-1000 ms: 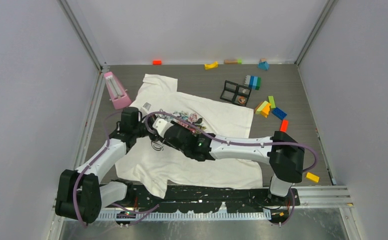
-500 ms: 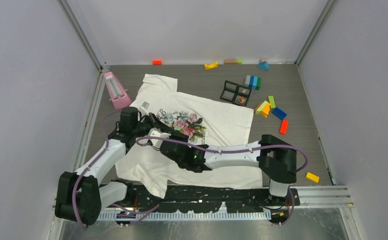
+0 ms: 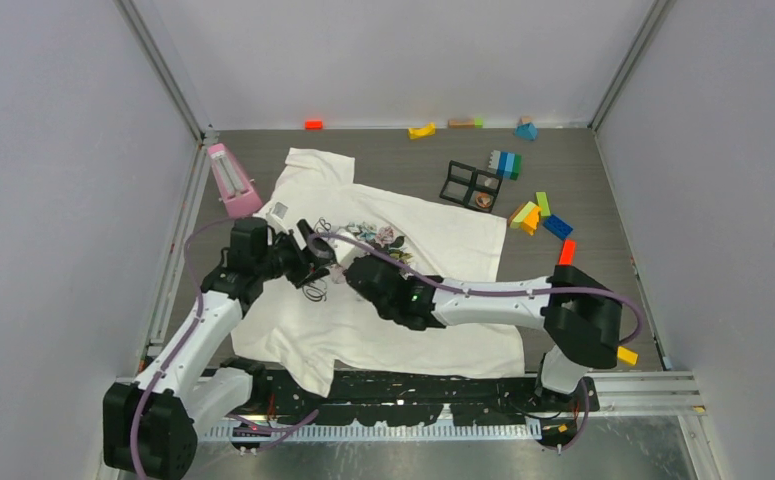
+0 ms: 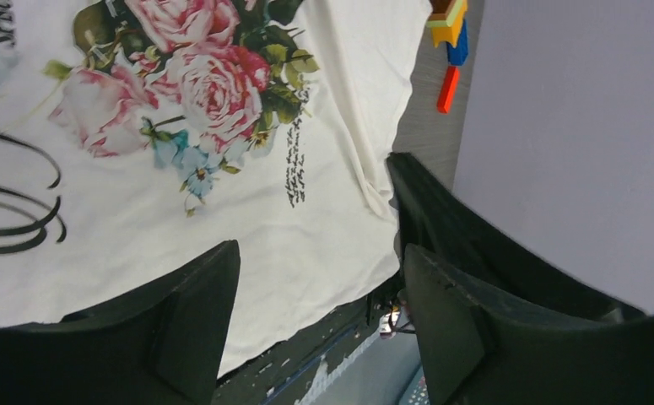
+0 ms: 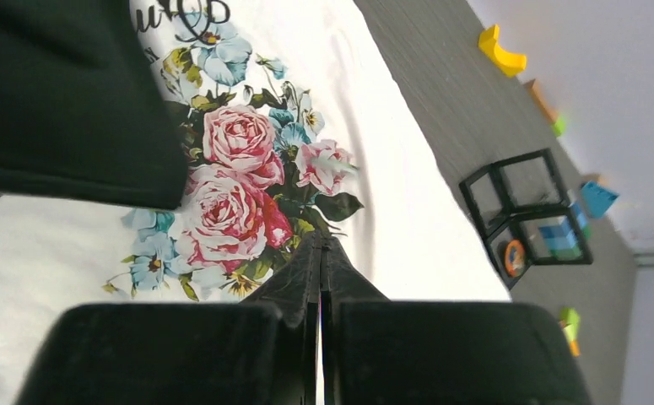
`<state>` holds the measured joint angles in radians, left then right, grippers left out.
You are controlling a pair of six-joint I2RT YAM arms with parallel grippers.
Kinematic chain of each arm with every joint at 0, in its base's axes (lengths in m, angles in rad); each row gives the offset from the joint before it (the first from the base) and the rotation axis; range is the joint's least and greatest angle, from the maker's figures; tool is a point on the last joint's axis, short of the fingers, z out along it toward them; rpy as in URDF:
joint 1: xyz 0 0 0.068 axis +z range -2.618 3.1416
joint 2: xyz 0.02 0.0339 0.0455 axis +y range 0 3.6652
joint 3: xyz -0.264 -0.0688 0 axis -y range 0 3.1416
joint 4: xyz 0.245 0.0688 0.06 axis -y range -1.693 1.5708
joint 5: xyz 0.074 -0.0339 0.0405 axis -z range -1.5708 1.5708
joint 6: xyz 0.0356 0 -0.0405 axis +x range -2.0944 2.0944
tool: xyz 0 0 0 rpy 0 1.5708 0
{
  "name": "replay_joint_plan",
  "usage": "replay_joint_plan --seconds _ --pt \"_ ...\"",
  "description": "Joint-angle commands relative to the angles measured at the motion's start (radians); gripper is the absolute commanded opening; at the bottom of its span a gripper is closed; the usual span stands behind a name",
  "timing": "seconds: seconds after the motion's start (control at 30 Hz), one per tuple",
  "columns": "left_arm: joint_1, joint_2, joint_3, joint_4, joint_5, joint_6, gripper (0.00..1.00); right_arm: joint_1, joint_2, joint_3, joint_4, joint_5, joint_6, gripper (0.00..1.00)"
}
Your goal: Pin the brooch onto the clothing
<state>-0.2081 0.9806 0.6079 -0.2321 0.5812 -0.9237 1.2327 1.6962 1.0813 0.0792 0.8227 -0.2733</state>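
The clothing point(image 3: 443, 240), a white T-shirt with a rose print point(image 3: 373, 236) and dark cursive lettering, lies flat on the grey table. My left gripper point(image 3: 315, 248) hovers over the lettering at the print's left side. In the left wrist view it point(image 4: 317, 253) is open, with only cloth point(image 4: 247, 194) and the table's front edge between its fingers. My right gripper point(image 3: 345, 264) sits close beside it. Its fingertips point(image 5: 321, 240) are shut over the lower edge of the roses point(image 5: 230, 202) with nothing visible between them. I cannot make out the brooch for certain.
A black four-compartment box point(image 3: 470, 184) behind the shirt holds a small round orange item point(image 5: 514, 257). Coloured bricks point(image 3: 543, 215) lie to the right and along the back wall point(image 3: 422, 130). A pink object point(image 3: 231, 180) lies at the left, a yellow brick point(image 3: 623, 354) by the right base.
My left gripper has opened but barely moved. My right gripper has shut and moved up and right, beside the left one at the print.
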Motion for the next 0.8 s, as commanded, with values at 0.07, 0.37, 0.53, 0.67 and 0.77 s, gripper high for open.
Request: replay_joint_plan --seconds 0.07,0.37,0.53,0.67,0.77 --pt "0.009 -0.075 0.010 -0.152 -0.215 0.111 0.85 -0.149 -0.197 -0.045 -0.055 -0.246 0.368 0.01" --pt "0.008 -0.129 -0.020 -0.155 -0.240 0.162 0.94 -0.459 -0.178 0.001 -0.220 -0.658 0.545 0.08" --pt "0.010 -0.115 0.017 -0.175 -0.242 0.200 0.96 -0.498 -0.059 0.099 -0.321 -0.715 0.612 0.38" --pt "0.012 -0.075 0.098 -0.223 -0.225 0.271 0.96 -0.504 0.055 0.207 -0.372 -0.695 0.717 0.42" --pt "0.015 -0.026 0.207 -0.342 -0.260 0.395 0.96 -0.504 0.143 0.282 -0.447 -0.611 0.819 0.42"
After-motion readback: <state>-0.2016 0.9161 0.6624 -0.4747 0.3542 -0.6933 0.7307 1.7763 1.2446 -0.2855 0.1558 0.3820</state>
